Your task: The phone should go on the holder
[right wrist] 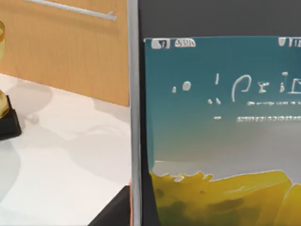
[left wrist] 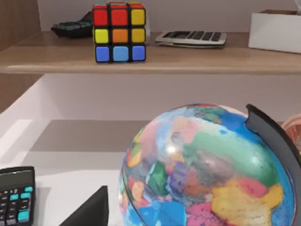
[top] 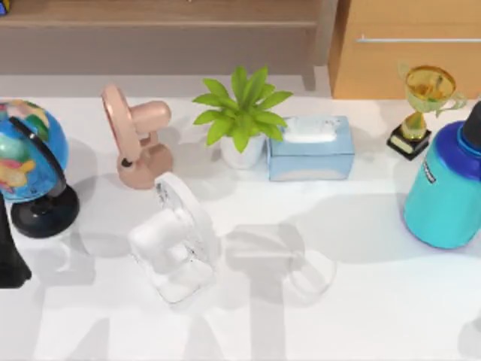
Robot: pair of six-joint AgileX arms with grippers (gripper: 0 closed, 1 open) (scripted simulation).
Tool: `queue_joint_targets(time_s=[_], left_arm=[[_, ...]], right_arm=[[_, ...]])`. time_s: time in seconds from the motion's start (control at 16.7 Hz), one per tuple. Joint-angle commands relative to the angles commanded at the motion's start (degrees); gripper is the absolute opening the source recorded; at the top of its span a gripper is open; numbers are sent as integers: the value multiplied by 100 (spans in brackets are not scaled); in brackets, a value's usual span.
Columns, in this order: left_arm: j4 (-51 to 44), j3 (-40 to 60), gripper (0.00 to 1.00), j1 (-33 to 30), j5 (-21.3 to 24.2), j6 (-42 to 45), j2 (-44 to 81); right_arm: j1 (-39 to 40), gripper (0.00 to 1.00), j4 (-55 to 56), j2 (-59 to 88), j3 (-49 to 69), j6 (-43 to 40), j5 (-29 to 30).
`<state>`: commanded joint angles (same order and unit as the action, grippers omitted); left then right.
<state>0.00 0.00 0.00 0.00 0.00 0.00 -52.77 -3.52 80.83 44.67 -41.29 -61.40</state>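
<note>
phone (right wrist: 216,127) sits right up against the right wrist camera: silver rim, black bezel, teal-to-yellow screen with a row of pale text, long edge standing upright. It is off the white table (right wrist: 56,174), with the trophy's black base (right wrist: 7,125) and the wooden cabinet with a metal handle (right wrist: 70,47) behind it, so it's over the table's right rear part. Being that close and upright, it's likely carried by the right gripper, but whether that grip is clenched or released can't be told

holder: the white thing on the table in front of the pink fan. My guess is the phone is not yet seated on anything

left arm (top: 11,259) is parked at the table's left edge beside the globe (top: 26,154); its gripper's state can't be told either. Its wrist view looks past the globe to a calculator (left wrist: 16,197), and to a shelf with a colour cube (left wrist: 118,33) and keyboard (left wrist: 190,37)

clutter on the white tabletop: pink fan (top: 135,143), white phone holder, potted plant (top: 242,113), tissue box (top: 312,147), gold trophy (top: 425,105), big teal bottle (top: 443,188) at far right. Wood shelf and cabinet run along the back
</note>
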Motion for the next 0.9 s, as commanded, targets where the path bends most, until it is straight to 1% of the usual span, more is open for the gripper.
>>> queue_joint_targets(time_s=[0.24,0.36,0.54,0.72,0.9], left_arm=[[0,0,100,0,0,0,0],[0,0,100,0,0,0,0],[0,0,100,0,0,0,0],[0,0,100,0,0,0,0],[0,0,100,0,0,0,0]], right_arm=[[87,0,523,-87,-156,299,-211],[197,0,725,44,-234,537,-159],[476,0,983,368,-227,863,240],[802,0,1171,628,-185,1013,691],[874,0,1210,678,-173,1023,781]])
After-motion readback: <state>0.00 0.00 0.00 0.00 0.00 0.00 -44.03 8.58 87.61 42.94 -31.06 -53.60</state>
